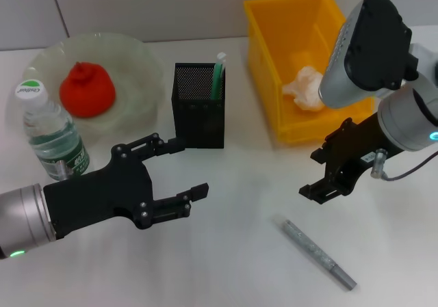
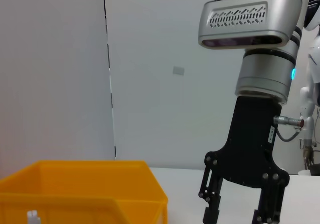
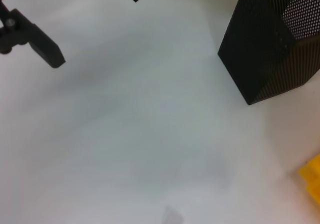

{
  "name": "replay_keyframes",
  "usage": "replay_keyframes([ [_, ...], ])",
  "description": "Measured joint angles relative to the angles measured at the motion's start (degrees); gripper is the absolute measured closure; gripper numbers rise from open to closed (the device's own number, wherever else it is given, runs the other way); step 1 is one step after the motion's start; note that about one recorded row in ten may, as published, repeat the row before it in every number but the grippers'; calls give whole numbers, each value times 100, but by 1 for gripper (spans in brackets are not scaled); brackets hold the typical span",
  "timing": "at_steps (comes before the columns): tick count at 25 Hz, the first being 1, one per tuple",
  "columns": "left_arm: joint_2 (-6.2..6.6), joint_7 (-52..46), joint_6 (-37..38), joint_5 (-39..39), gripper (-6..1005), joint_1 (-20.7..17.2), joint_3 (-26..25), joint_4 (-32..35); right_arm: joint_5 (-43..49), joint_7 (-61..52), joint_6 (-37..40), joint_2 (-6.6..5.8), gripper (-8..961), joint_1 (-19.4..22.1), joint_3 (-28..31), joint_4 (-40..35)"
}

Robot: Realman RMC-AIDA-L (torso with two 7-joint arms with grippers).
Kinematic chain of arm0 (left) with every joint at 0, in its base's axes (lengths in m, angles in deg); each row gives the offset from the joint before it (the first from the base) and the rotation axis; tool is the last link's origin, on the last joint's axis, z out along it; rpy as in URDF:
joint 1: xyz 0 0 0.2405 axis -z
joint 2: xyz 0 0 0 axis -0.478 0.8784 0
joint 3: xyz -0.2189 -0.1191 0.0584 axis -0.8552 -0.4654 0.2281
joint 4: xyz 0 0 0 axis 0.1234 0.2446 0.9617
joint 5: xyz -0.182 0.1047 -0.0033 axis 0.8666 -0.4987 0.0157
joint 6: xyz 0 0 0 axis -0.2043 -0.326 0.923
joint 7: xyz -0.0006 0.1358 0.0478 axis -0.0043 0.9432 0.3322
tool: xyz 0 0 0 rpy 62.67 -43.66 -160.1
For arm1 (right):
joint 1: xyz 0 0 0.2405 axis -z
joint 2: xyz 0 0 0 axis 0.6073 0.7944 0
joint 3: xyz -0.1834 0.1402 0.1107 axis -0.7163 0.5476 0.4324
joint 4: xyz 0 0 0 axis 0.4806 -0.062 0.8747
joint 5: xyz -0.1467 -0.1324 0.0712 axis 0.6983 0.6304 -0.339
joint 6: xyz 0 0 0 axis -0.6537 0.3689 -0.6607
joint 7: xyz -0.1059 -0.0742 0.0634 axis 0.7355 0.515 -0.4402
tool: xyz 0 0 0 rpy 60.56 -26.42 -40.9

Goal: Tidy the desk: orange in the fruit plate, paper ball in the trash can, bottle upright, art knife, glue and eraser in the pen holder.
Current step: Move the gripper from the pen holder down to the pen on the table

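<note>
The orange (image 1: 87,89) lies in the glass fruit plate (image 1: 140,54) at the back left. A capped water bottle (image 1: 51,132) stands upright in front of the plate. The black mesh pen holder (image 1: 198,105) (image 3: 272,49) holds a green stick-shaped item (image 1: 219,74). A paper ball (image 1: 304,88) rests in the yellow trash can (image 1: 263,54) (image 2: 90,184). A slim grey art knife (image 1: 318,254) lies on the table at the front right. My left gripper (image 1: 191,167) hovers open in front of the pen holder. My right gripper (image 1: 313,172) (image 2: 237,216) hangs open above the knife's far end. The eraser is out of view.
The white table (image 1: 239,238) stretches between the two grippers. A grey wall stands behind it. The trash can sits close behind my right arm.
</note>
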Motion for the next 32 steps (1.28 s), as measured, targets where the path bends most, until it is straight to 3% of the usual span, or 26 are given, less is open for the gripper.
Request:
replay_keyframes([
  [32,-3,22,-17,29,215,20,50,10,-115,-434,538,2,311,55,-435,507],
])
